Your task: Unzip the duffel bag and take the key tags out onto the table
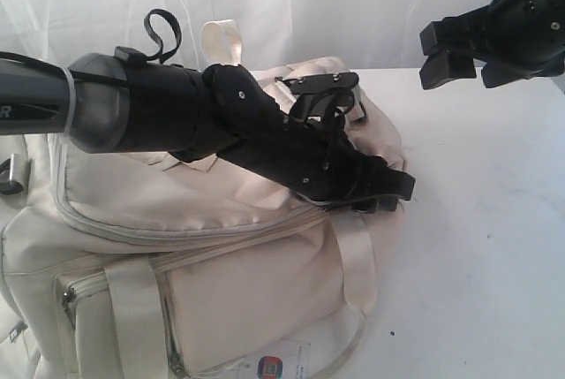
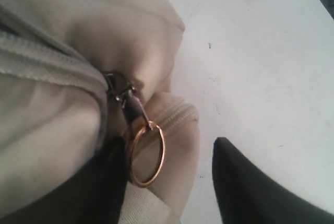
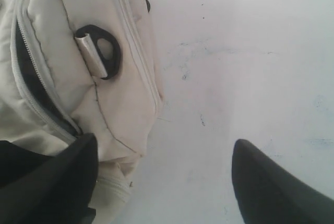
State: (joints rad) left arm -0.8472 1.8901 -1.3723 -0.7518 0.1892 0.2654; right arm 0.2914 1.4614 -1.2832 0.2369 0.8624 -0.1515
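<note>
The left gripper [image 1: 386, 197] sits at the right end of the duffel bag [image 1: 238, 291], jaws spread, with a copper zipper ring [image 2: 147, 153] just beside one finger. The right gripper [image 1: 440, 54] hangs far right above the table [image 1: 477, 246], spread too, apart from the bag.

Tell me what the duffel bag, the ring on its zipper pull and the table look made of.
Duffel bag: cream woven fabric, matte, soft creases; probably nylon or canvas. Ring: metal, coppery gloss, thin round wire. Table: hard, smooth white surface with scuffs; material unclear, perhaps laminate.
</note>
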